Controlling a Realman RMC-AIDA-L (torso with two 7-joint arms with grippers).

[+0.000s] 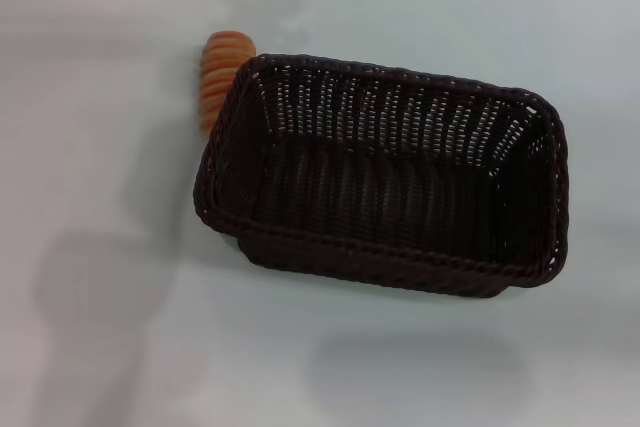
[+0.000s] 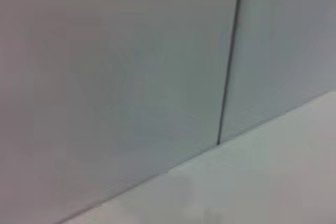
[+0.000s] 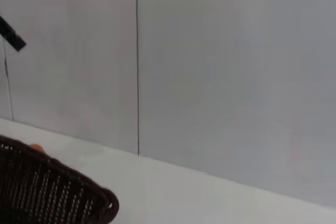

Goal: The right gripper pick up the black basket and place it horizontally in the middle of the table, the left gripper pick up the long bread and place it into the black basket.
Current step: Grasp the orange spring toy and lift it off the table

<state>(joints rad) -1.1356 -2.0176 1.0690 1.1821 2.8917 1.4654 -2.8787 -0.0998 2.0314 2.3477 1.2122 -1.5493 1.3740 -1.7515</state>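
The white table (image 1: 100, 147) carries the black basket (image 1: 390, 177) near its middle, lengthwise across, open side up and looking tipped, its far wall showing more than its near one. The long bread (image 1: 222, 72) lies outside the basket, touching its far left corner, toward the table's far edge. Only a dark fingertip of the right gripper is visible, so their fingers can't be judged.

No readable text or labels

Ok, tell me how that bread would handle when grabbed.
The long bread looks soft, so a hard pinch would probably dent it. Its rounded, ribbed shape might roll if nudged. It lies against the black basket, likely crowding one side.
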